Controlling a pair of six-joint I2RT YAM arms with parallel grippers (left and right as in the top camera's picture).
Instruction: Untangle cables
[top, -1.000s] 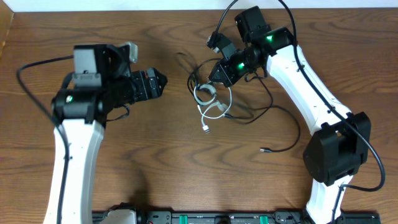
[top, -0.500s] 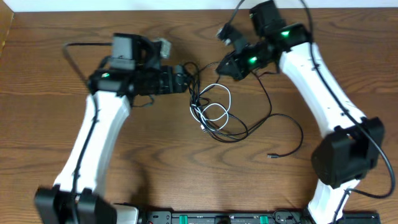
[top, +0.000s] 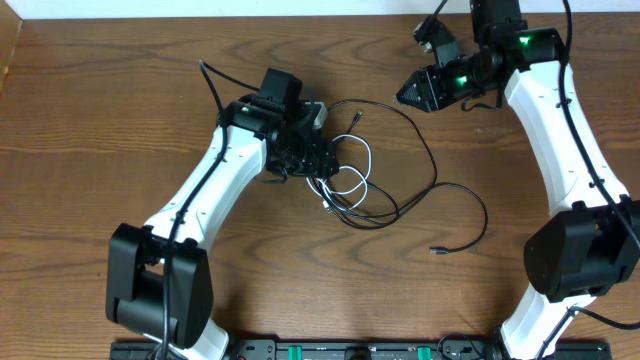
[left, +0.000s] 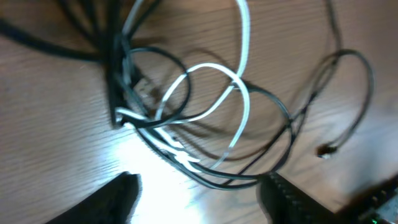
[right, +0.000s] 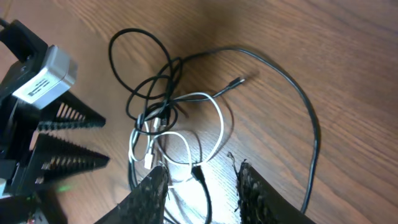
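We have the cables (top: 350, 188) bunched near the middle of the table (top: 100, 210). The tightest knot sits at the 9 o'clock edge of the bunch, where the white cable (left: 247, 106) loops through several black ones. The left gripper (top: 322, 165) hangs right over that knot with its fingers (left: 118, 199) spread wide and nothing between them, so we judge the step in hand to be a new pinch on the bundle. The right gripper (top: 405, 95) waits well apart, at about 1 o'clock from the knot, its jaws parted and empty. From the knot a long black cord (top: 484, 215) swings out toward 3 o'clock and ends in a plug (top: 433, 250) at about 4 o'clock, and a second small plug (top: 357, 118) lies free at 12 o'clock. To do this well, we should close the left fingers on one strand only, ideally the white one since it stands out. We should take it just beside the crossing rather than on it, because squeezing the whole knot would likely cinch it tighter. The right gripper would do best to take a free plug end and draw it outward, toward 3 o'clock, slowly enough that the loops slide. The cords look light and springy, so we expect them to drag along together if pulled fast.
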